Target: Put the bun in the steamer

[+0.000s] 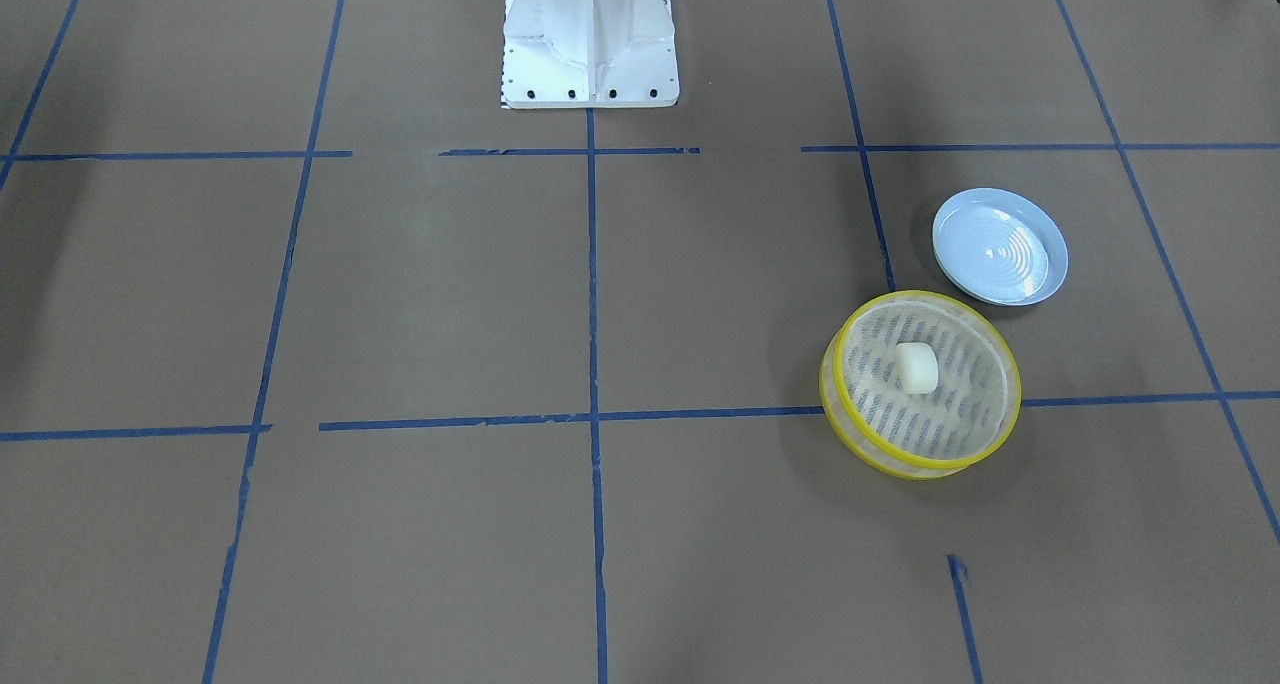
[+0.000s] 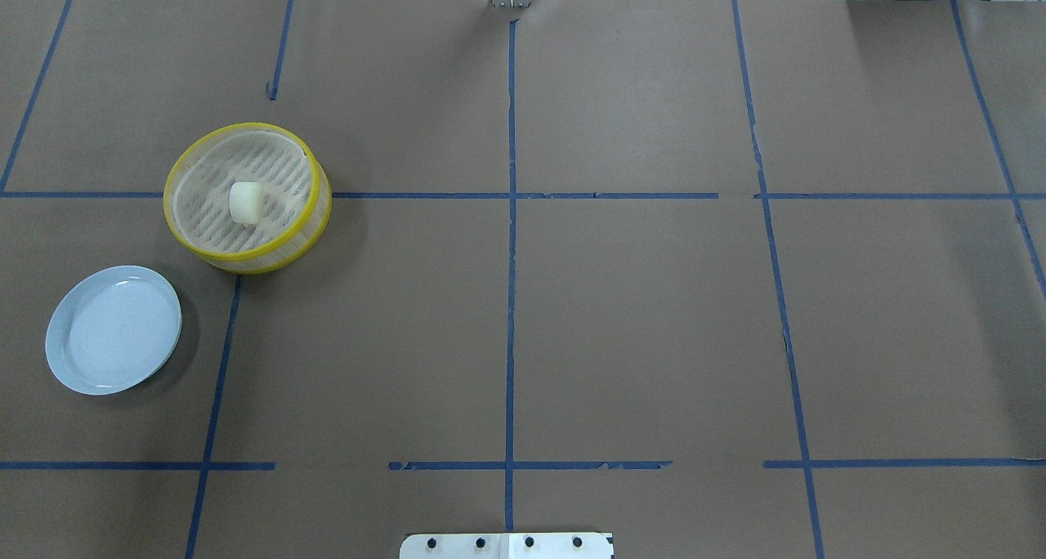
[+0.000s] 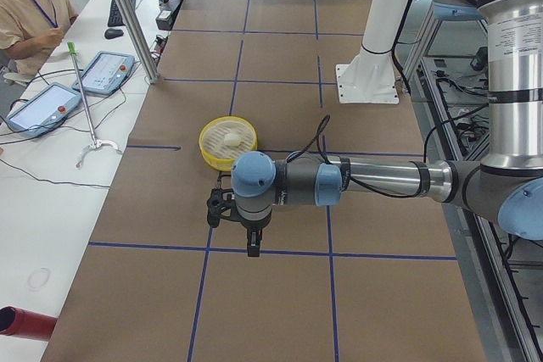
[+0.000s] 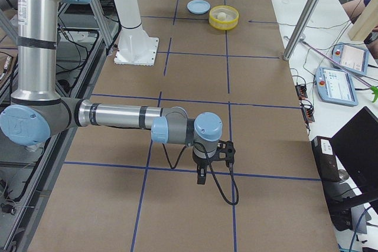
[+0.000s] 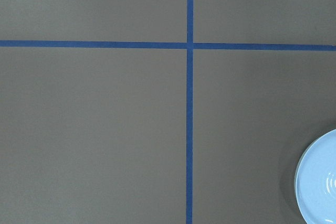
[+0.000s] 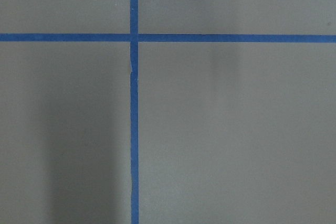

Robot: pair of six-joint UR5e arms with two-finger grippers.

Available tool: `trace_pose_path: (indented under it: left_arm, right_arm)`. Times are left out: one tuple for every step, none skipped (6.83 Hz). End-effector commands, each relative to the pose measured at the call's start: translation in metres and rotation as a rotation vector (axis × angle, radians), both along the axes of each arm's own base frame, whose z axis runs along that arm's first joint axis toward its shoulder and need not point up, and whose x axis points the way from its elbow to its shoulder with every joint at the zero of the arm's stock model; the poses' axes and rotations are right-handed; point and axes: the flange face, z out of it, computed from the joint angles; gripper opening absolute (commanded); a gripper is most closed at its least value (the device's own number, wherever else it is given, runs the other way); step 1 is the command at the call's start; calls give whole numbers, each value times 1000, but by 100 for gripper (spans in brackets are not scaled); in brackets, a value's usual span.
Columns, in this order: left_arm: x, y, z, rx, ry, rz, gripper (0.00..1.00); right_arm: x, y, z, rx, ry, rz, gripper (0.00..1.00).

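Observation:
The cream-white bun (image 1: 917,368) lies inside the yellow-rimmed steamer (image 1: 845,419), near the middle of its slatted floor. The same shows in the overhead view, with the bun (image 2: 244,202) in the steamer (image 2: 315,224) on the table's left half. My left gripper (image 3: 252,247) shows only in the exterior left view, high above the table and nearer the camera than the steamer (image 3: 206,143); whether it is open or shut I cannot tell. My right gripper (image 4: 201,178) shows only in the exterior right view, far from the steamer (image 4: 224,23); its state I cannot tell. Neither wrist view shows fingers.
A pale blue ridged plate (image 1: 1000,247) stands beside the steamer and holds nothing; it also shows in the overhead view (image 2: 113,330) and at the left wrist view's edge (image 5: 320,187). The white robot pedestal (image 1: 590,39) stands midway along the table's edge. An operator (image 3: 30,6) sits beyond the far edge.

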Motion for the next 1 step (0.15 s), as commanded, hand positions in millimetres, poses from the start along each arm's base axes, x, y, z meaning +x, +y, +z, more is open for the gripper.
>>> trace_pose_path:
  left_arm:
    - [0, -5, -16, 37, -5, 3, 100]
  right_arm:
    - [0, 0, 0, 0, 0, 0, 100]
